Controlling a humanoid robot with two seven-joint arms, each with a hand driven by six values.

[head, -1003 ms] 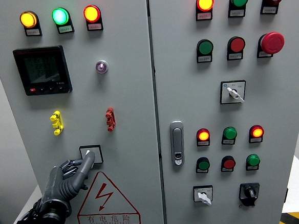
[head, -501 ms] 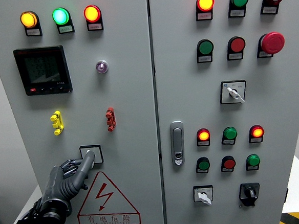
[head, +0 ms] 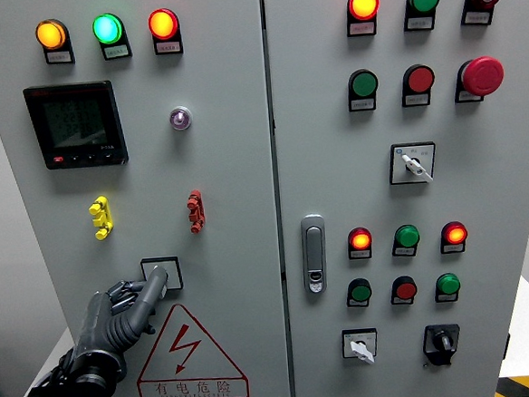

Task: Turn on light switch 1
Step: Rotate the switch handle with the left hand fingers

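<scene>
A grey control cabinet (head: 235, 164) fills the frame, split by a vertical seam just right of centre into a left and a right door. On the left door, a dark display unit (head: 75, 124) is mounted at upper left, with yellow, green and red indicator lamps (head: 106, 29) lit above it. A red-bordered triangular warning sign (head: 188, 354) is fixed at the lower centre-left. The left hand (head: 127, 308) is seen rising from the lower left corner, its dark fingers mostly curled together while one extended fingertip (head: 157, 277) is laid against the light switch (head: 163, 272), a small square plate just above the sign. Nothing is gripped. On the right door a door handle (head: 314, 253) is set beside rows of small lamps and buttons.
</scene>
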